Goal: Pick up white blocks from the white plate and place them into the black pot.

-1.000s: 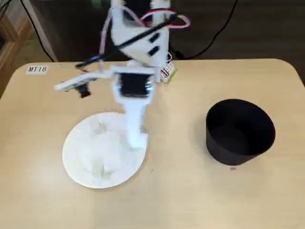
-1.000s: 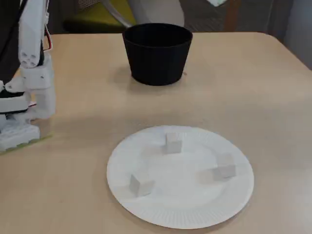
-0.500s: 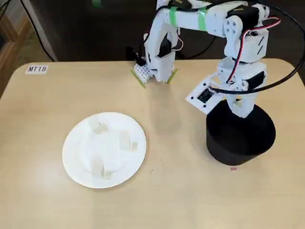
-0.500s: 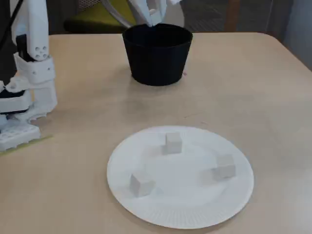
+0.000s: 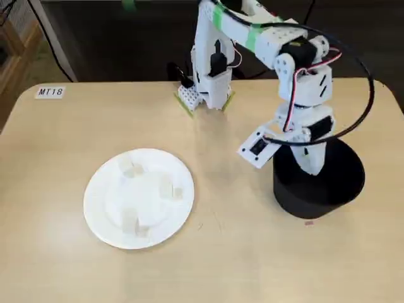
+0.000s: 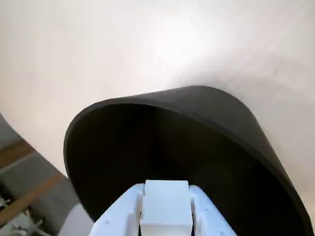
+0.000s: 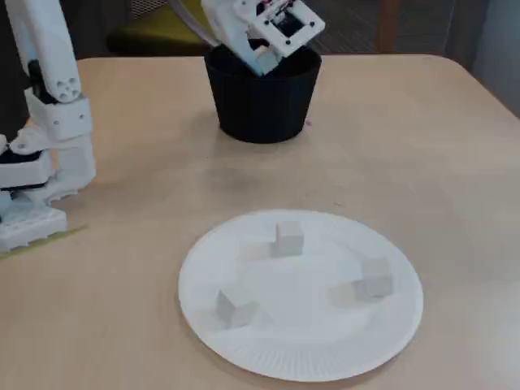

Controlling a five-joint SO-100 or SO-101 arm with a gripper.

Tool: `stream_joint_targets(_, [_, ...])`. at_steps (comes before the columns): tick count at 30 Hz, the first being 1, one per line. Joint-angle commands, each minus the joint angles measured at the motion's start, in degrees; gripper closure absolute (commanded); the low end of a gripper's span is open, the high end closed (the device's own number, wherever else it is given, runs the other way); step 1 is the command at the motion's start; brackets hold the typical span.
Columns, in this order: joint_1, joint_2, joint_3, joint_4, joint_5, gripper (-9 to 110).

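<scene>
I am working over the table (image 5: 57, 265), a pale wood-toned top that carries everything. My arm (image 5: 265, 38) is reaching from its base at the far edge, in a fixed view, out to the right and bending down over the black pot (image 5: 334, 189).

The white plate (image 7: 301, 357) is lying well apart from the pot, nearer the low camera. Three white blocks are resting on it: one toward the pot side (image 7: 288, 237), one at the right in that view (image 7: 375, 276), and one at the left (image 7: 234, 309). None of them is touching another.

The black pot (image 7: 262, 106) is standing upright, its mouth open. My tool (image 6: 165, 216) is hanging just over that mouth, and in the wrist view I am looking straight down into the dark interior past my own fingertips.

I am holding a fourth white block (image 6: 166, 206) clamped between the two fingers (image 6: 123, 211); it is sitting square between them at the bottom of the wrist view, with the pot's inside wall all around behind it. So I judge I am at the release step of one carry: the block is over the pot but not yet let go.

The next move, as I judge it, is only to part the fingers so the block drops inside, then lift clear of the rim before swinging toward the plate for another.
</scene>
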Motion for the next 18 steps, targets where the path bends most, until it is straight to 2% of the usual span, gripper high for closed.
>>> stream_joint_targets(1, [-1.14,4.04,-0.09,0.35,-1.85,77])
stream_joint_targets(4, [-1.67,4.66,-0.09,1.49,-2.02,68])
stream_joint_targets(7, [-0.97,5.54,-0.18,3.16,-2.37,72])
stream_joint_targets(10, [4.04,7.03,-3.60,9.67,-4.31,104])
stream_joint_targets(13, [16.79,10.55,-7.21,19.51,-9.76,104])
stream_joint_targets(18, [43.51,16.70,-6.15,23.47,-11.87,104])
